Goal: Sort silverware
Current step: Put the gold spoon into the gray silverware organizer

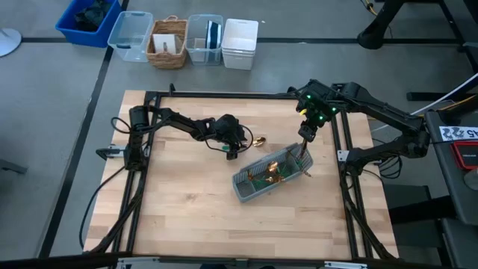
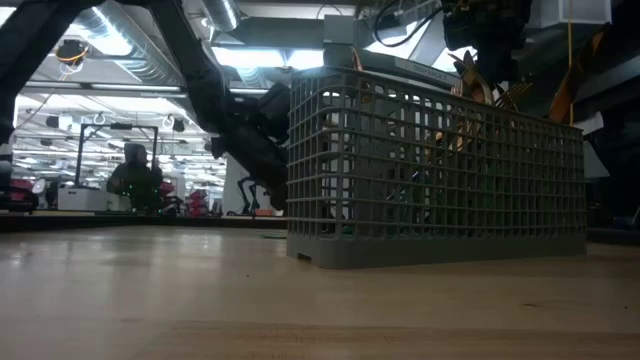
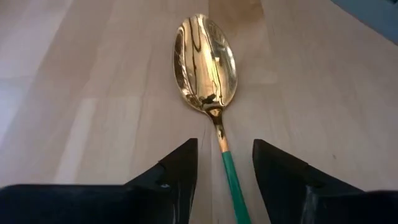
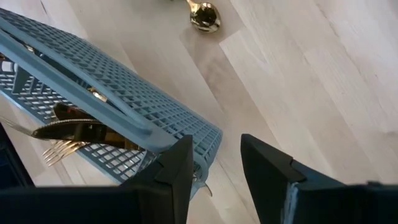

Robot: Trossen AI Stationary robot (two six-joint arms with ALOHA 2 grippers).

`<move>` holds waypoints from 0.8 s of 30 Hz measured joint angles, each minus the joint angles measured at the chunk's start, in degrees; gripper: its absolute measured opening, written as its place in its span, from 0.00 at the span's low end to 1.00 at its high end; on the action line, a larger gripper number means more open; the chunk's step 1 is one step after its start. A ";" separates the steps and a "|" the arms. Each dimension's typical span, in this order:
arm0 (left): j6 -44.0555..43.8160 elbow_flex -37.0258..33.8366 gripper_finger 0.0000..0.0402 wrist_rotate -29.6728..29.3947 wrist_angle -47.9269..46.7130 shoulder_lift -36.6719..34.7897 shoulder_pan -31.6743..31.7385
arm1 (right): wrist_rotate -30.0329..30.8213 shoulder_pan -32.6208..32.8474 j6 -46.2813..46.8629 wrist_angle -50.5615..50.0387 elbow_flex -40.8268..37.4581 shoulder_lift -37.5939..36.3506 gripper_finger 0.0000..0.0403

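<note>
A gold-bowled spoon (image 3: 205, 62) with a teal-green handle lies flat on the wooden counter (image 1: 187, 209), just beside the grey slotted caddy (image 1: 269, 176) and off its upper-left end in the high view. In the left wrist view the handle runs back between the two dark fingers (image 3: 180, 174) of the left tool (image 3: 224, 171) — the fingers are spread, one on each side of the handle, and neither visibly touches it. The high view puts that tool (image 1: 233, 143) low over the counter's middle, right at the spoon's handle end.

The rest of the silverware (image 1: 275, 170) stands or leans inside the caddy: gold heads and a few green handles crowd its compartments, and the low view shows gold tips (image 2: 478, 85) poking above the mesh rim. Through the right wrist view a fork (image 4: 59, 149) and a gold blade-like piece (image 4: 81, 129) show behind the grid wall; which compartment each sits in cannot be told.

The right tool (image 4: 214, 174) hangs above the caddy's right end, its fingers apart with nothing between them — the caddy's corner and bare counter show through the gap. In the high view it (image 1: 306, 134) sits just above that end.

Beyond the counter's far edge stands a row of bins (image 1: 187, 39): blue, clear, wicker and white.
</note>
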 joint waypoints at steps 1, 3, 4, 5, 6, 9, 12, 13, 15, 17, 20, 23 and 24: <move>-0.06 0.00 0.37 0.08 0.86 0.73 0.00 | 0.03 0.00 -0.01 0.18 0.00 0.00 0.34; -0.59 0.00 0.37 0.19 2.55 1.97 0.04 | 0.20 0.00 -0.04 0.73 0.00 0.00 0.34; -0.63 0.00 0.37 0.34 3.56 2.46 0.07 | 0.29 0.00 -0.04 0.79 0.00 0.00 0.34; -0.74 0.00 0.37 0.33 4.55 2.89 0.07 | 0.41 0.00 -0.05 0.76 0.00 0.00 0.34; -1.15 0.02 0.36 0.41 5.10 3.23 0.13 | 0.48 0.00 -0.04 0.78 0.00 0.00 0.34; -2.75 0.20 0.33 0.55 5.40 4.04 0.24 | 0.56 0.00 -0.04 0.84 0.00 0.00 0.34; -3.55 0.30 0.26 0.57 4.33 4.16 0.25 | 0.62 0.00 -0.07 1.30 0.00 0.00 0.34; -3.63 0.33 0.22 0.57 4.10 4.16 0.24 | 0.63 0.00 -0.05 1.48 0.00 0.00 0.34; -4.04 0.33 0.15 0.74 3.99 4.16 0.24 | 0.63 0.00 -0.07 2.41 0.00 0.00 0.34; -4.68 0.31 0.08 0.70 4.16 4.20 0.24 | 0.63 0.00 -0.07 2.79 0.00 0.00 0.34; -4.79 0.28 0.02 0.63 4.15 4.20 0.26 | 0.91 0.00 -0.07 3.03 0.00 0.00 0.34; -5.73 0.26 0.04 0.59 4.29 4.23 0.26 | 1.46 0.00 -0.13 4.01 0.00 0.02 0.34; -5.94 0.24 0.04 0.57 4.35 4.23 0.26 | 1.50 0.00 -0.18 4.33 0.00 0.02 0.34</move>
